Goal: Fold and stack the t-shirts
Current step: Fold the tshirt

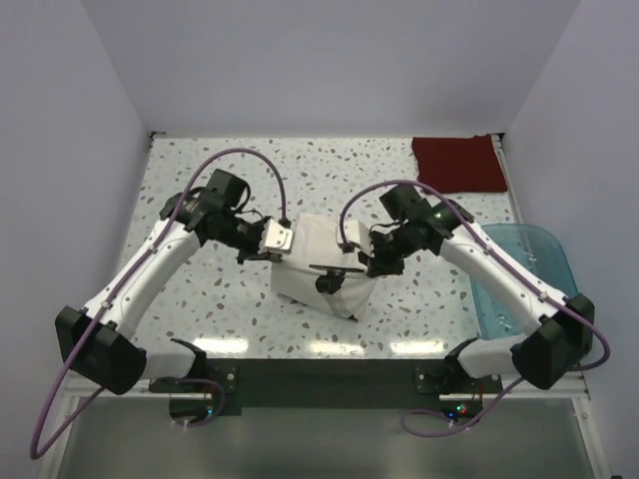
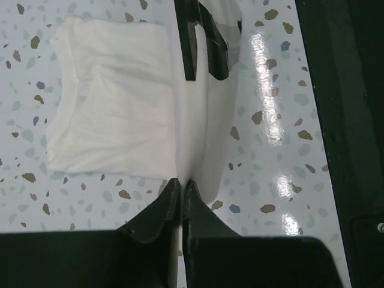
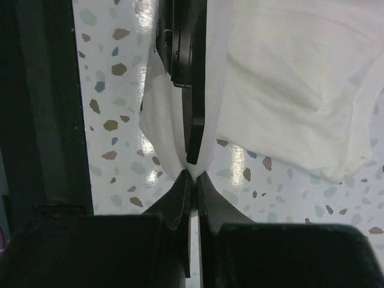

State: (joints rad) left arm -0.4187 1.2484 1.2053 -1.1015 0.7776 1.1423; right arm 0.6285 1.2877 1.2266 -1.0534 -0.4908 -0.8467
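- Middle of the table (image 1: 200, 180), between the two arms: white t-shirt (image 1: 305, 254), bunched into a partly folded block, one edge lifted off the surface.
- At the left gripper (image 2: 181, 183): jaws pressed almost together, only a thin ridge of white cloth between the tips.
- At the right gripper (image 3: 193, 175): same again, jaws nipped down on the other end of that ridge. Cloth drawn up as a taut sheet between the two pinches.
- Rest of the white shirt flat on the table beside the raised edge, a few soft creases across it.
- Far right corner: dark red t-shirt (image 1: 457, 163), a folded rectangle, well apart from the white one.
- Right edge: teal bin (image 1: 529, 269), beside the right arm, no cloth visible in it.
- Step in hand, at a guess: carrying the gripped edge across to lay a fold.
- To do it well: move both pinches together, level and at one pace, for a taut, square ridge.
- Lift only enough to clear the lower layers, no dragging.
- Set the edge flush on the far side before opening; open both together.
- Risk: thin bite near the tips, likely to slip if pulled apart hard, slack if brought close.
- Stacking with the red one not yet begun.
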